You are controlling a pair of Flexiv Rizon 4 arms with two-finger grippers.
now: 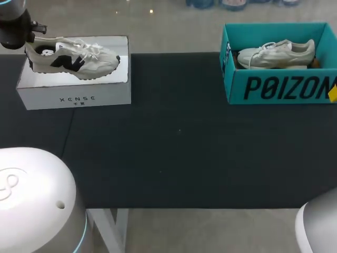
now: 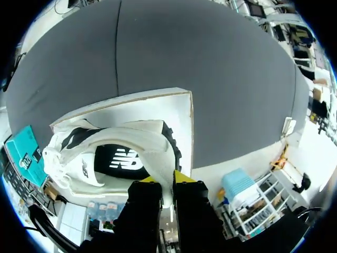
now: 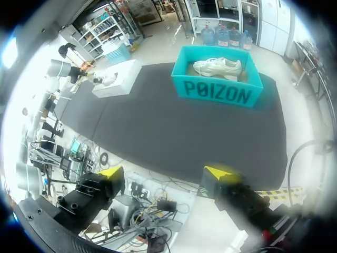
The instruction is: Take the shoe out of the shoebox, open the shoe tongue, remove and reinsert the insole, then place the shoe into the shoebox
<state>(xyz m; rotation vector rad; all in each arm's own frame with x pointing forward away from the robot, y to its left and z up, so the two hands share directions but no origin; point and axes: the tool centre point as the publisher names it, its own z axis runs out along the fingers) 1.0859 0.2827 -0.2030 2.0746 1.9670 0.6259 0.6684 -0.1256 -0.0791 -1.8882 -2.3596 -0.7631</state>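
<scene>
A black table (image 1: 179,158) seen from above, with two open shoeboxes along its far edge. At about 10 o'clock stands a white box (image 1: 79,97). A white shoe (image 1: 73,58) with a black side mark and a dark sole is over its opening, toe pointing toward the middle of the table and heel toward the outer end. The shoe is held raised above the box.

The left arm comes in at the far left corner. The left gripper (image 2: 168,178) is at the shoe's heel. In its wrist view, the two yellow tips sit close together with the white heel rim pinched between them, one finger inside the shoe and one outside. The shoe stretches away ahead of the fingers, and the white box lies beneath it.

At about 2 o'clock stands a teal box (image 1: 279,87) with large black letters on its near wall. Inside it a second shoe (image 1: 276,54), pale cream with white laces, stands on its sole, toe toward the middle of the table.

The right gripper (image 3: 167,176) hangs off the near edge of the table, well apart from both boxes. Its fingers are spread wide, with nothing between them. Ahead of it lies the table, with the teal box at the far side.
</scene>
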